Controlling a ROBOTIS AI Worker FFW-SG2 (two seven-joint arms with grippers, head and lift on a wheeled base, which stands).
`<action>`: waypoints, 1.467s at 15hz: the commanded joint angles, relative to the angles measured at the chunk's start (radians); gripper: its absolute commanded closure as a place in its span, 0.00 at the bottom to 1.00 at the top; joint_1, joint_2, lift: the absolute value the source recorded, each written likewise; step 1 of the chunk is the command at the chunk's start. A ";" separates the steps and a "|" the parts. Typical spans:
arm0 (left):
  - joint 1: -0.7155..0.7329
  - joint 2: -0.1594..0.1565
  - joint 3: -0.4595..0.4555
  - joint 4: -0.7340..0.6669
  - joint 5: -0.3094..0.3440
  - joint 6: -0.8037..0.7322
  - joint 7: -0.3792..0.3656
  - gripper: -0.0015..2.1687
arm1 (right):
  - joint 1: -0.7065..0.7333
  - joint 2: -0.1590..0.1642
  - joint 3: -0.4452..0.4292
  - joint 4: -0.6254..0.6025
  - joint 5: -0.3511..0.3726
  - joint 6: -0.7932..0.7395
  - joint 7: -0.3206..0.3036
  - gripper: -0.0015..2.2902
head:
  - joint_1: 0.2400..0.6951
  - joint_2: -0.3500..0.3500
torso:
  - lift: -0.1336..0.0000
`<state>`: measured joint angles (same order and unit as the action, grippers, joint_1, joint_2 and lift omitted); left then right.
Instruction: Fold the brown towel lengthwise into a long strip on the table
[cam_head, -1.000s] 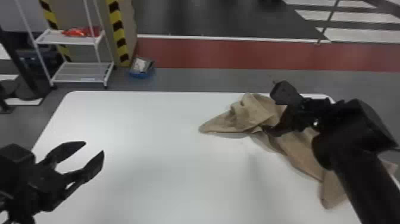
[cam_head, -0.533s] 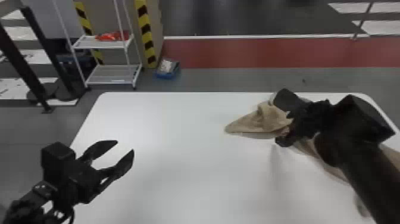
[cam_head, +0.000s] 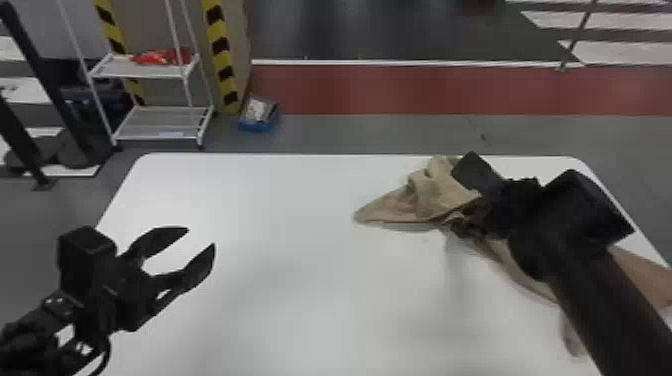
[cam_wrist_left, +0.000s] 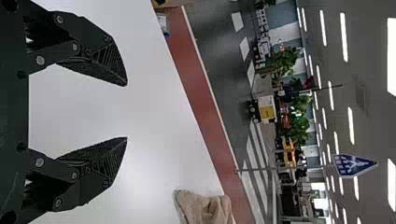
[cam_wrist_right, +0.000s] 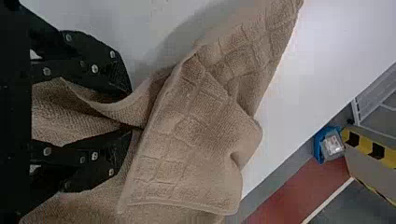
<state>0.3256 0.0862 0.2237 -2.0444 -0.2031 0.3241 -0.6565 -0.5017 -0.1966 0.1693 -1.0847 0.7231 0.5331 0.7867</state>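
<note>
Left fingers (cam_head: 200, 265) gape, well apart from right fingers (cam_head: 464, 227), which are parted around towel (cam_head: 400, 205) near table's far edge (cam_head: 300, 157).

White wire shelf (cam_head: 135, 72) beside yellow-black striped posts (cam_head: 220, 55), red floor band (cam_head: 440, 90) beyond.

Here comes the right gripper (cam_head: 470, 217), edging inward across the white table (cam_head: 280, 200) toward the robot's left and settling slightly nearer the robot, its arm now covering more of the brown towel's (cam_head: 435, 197) middle. Over on the other side, the left gripper (cam_head: 201, 237) is drifting a little inward too, and slightly toward the far edge. Meanwhile the head view is swinging left, then partway back right, the whole scene sliding across with it.
</note>
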 joint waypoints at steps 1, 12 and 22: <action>0.000 0.007 0.000 0.004 0.004 -0.003 0.000 0.25 | 0.012 0.003 -0.008 -0.011 -0.007 0.003 -0.027 0.85 | 1.00 0.47 | 0.30; 0.001 0.010 0.012 0.012 0.004 -0.003 0.001 0.25 | 0.423 0.000 0.161 -0.735 -0.080 0.086 0.198 0.93 | 1.00 0.70 | 0.30; 0.013 0.029 0.023 0.023 0.014 -0.033 -0.041 0.24 | 0.512 -0.032 -0.083 -0.870 -0.286 0.126 0.332 0.02 | 1.00 0.79 | 0.30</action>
<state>0.3340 0.1138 0.2451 -2.0252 -0.1891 0.3097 -0.6884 -0.0122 -0.2170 0.1604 -1.9209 0.4872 0.6581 1.1096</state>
